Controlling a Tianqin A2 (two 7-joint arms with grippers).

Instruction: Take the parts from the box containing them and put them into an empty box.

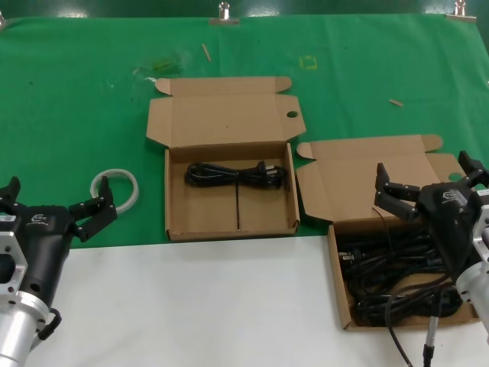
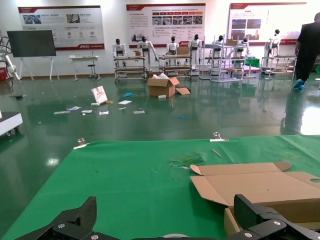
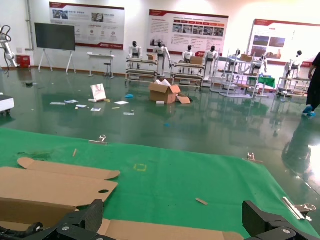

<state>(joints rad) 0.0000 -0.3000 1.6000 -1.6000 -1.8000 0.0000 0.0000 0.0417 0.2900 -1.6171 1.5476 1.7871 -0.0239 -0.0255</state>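
The box containing the parts (image 1: 339,284) stands at the right near the table's front, its lid (image 1: 359,177) laid open behind it. A heap of black cable bundles (image 1: 391,277) fills it. My right gripper (image 1: 428,178) hovers open over its back edge, nothing between the fingers. In the right wrist view that gripper (image 3: 175,221) shows wide open above the lid (image 3: 165,233). The other box (image 1: 166,200) sits mid-table with one coiled cable (image 1: 233,173) along its back wall. My left gripper (image 1: 53,200) waits open at the lower left, and it (image 2: 167,224) holds nothing.
A white ring (image 1: 114,189) lies on the green cloth just beyond my left gripper. The middle box's lid (image 1: 225,118) lies flat behind it, with a round hole (image 1: 293,115). A white surface (image 1: 199,306) covers the near table. Small scraps (image 1: 396,102) dot the far cloth.
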